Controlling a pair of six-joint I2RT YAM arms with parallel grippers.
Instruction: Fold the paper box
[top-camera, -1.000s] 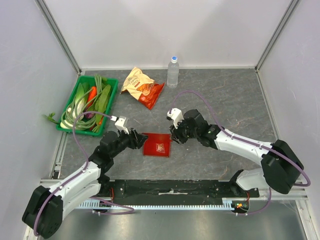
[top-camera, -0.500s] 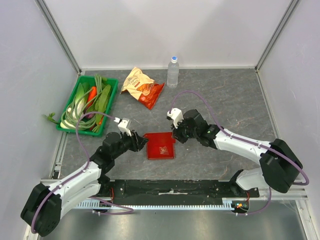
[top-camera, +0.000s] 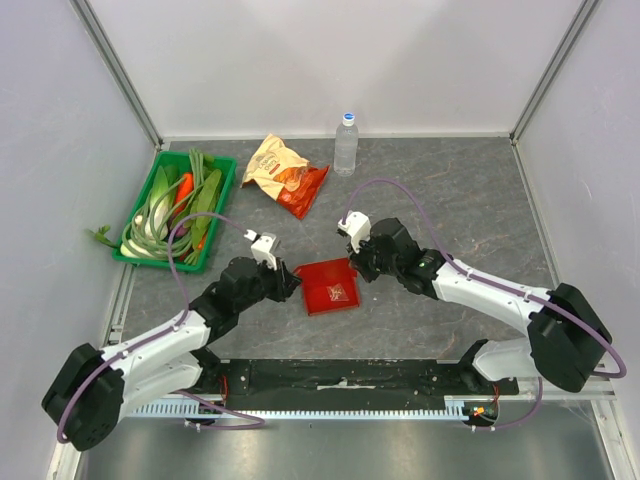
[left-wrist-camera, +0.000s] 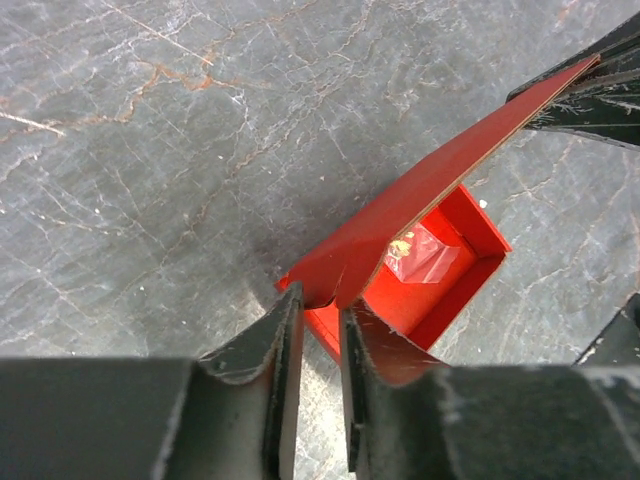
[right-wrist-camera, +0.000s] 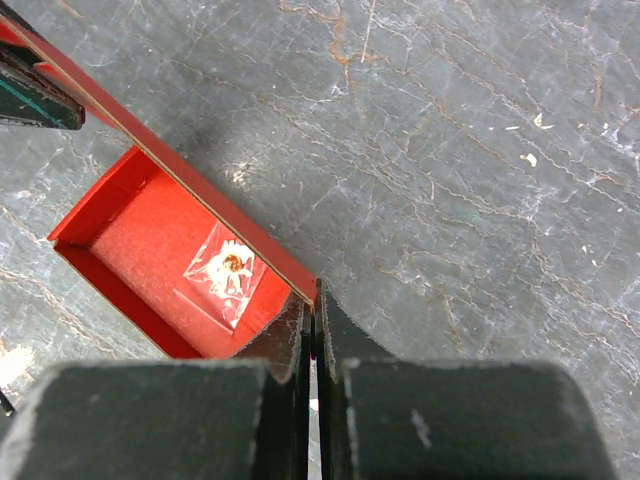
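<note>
The red paper box (top-camera: 330, 288) lies open on the grey table between my arms, a small clear plastic packet (right-wrist-camera: 225, 272) on its floor. Its long flap (left-wrist-camera: 440, 185) stands raised along one side. My left gripper (top-camera: 291, 280) pinches the flap's left end; in the left wrist view the flap's corner sits between the narrowly parted fingertips of the left gripper (left-wrist-camera: 320, 305). My right gripper (top-camera: 353, 264) is shut on the flap's other end, and its closed tips (right-wrist-camera: 313, 300) hold the thin cardboard edge. The box's inside (right-wrist-camera: 130, 235) shows in the right wrist view.
A green tray (top-camera: 222, 205) of vegetables stands at the back left. An orange-and-red snack bag (top-camera: 285, 172) and a clear water bottle (top-camera: 346, 145) are behind the box. Grey walls close in the table on three sides.
The box has shifted right and turned a little. Its flap has been lifted, with the left gripper moving right and the right gripper moving slightly toward the back.
</note>
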